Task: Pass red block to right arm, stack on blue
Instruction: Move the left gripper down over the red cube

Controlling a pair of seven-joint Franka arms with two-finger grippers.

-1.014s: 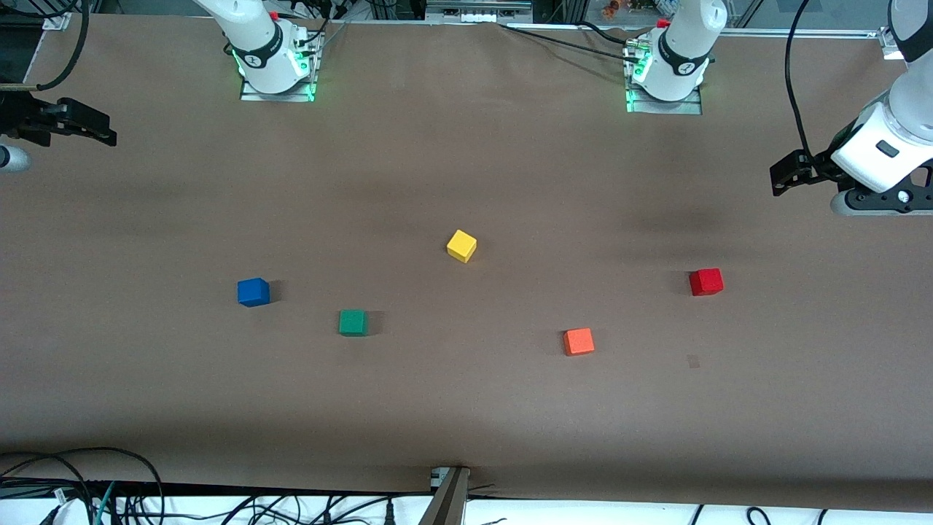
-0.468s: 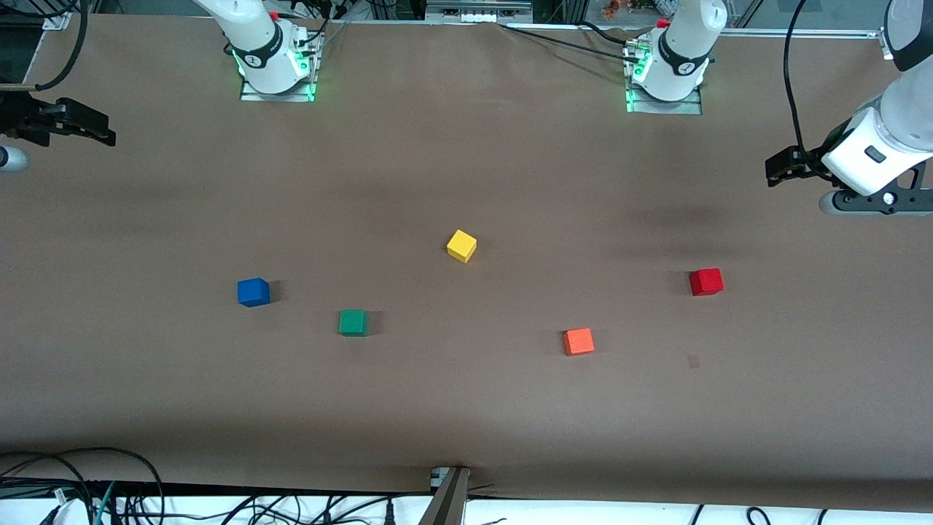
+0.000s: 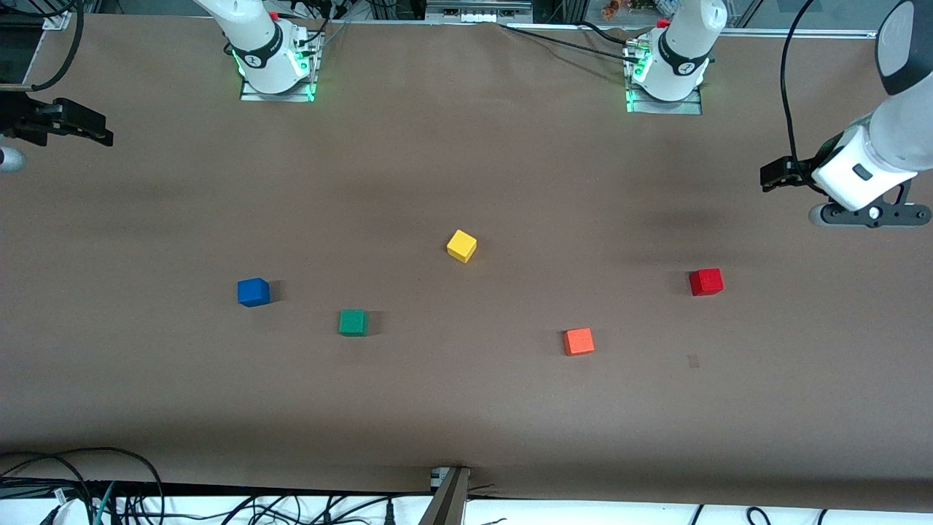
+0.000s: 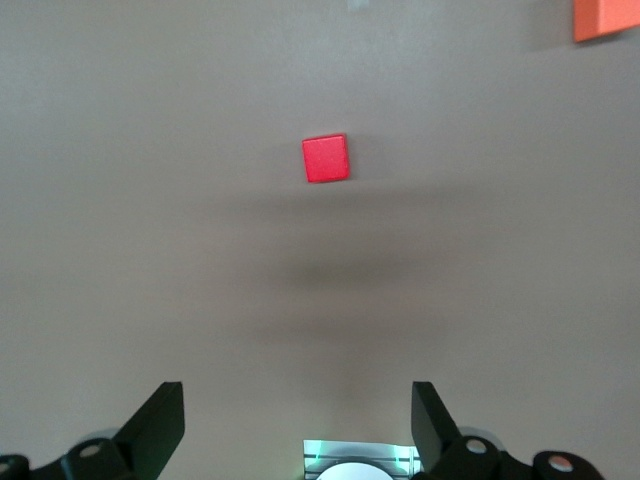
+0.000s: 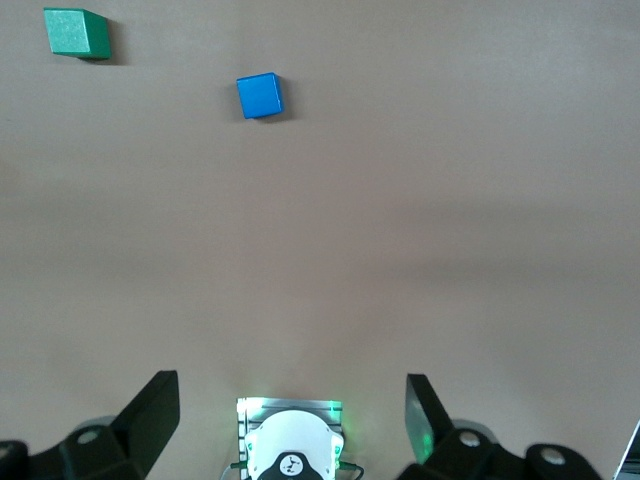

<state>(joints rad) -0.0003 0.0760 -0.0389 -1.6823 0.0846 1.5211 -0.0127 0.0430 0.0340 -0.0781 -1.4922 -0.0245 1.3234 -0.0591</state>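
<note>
Apparently both tools, left tool (image 4: 295, 430) and right tool (image 5: 290, 425), hang open, empty.

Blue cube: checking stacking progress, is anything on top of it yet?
Nothing sits on the blue cube; its top face is bare. The red block lies on the table toward the left arm's end, untouched.

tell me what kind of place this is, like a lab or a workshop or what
Most likely a robotics lab. Two white arms are bolted to a brown-covered table, small coloured cubes such as the red block and the blue are scattered like test props, and loose cables run along the table's edge.
</note>
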